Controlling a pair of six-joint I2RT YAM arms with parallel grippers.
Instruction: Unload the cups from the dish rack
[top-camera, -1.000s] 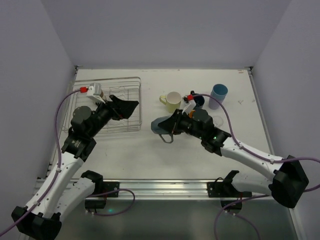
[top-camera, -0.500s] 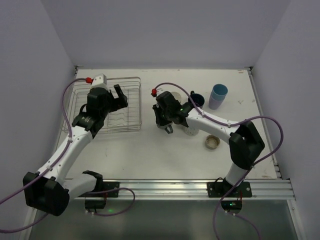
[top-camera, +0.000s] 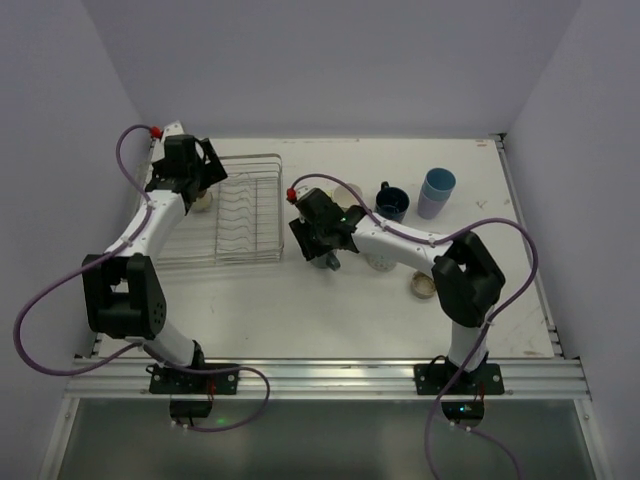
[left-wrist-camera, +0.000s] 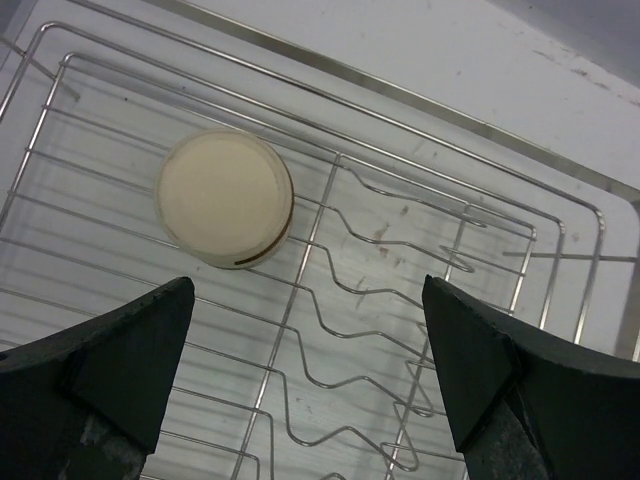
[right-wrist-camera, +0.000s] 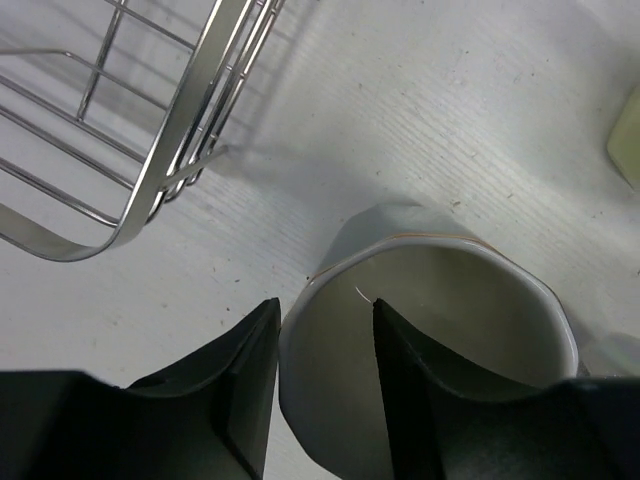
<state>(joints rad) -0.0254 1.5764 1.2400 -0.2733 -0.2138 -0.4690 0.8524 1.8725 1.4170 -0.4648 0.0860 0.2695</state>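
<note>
Over far-left bench corner: left gripper spread above upturned cream cup in dish rack; skewed descent could snag wires. Right gripper opens around grey cup wall beside rack.

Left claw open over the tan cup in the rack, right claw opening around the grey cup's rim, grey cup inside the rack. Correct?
One error: the grey cup is not inside the dish rack. The right wrist view shows it outside, beside the rack's corner, with the white table around it. The rest holds: the left claw is open over the tan cup in the rack, and the right claw is opening around the grey cup's rim.
</note>
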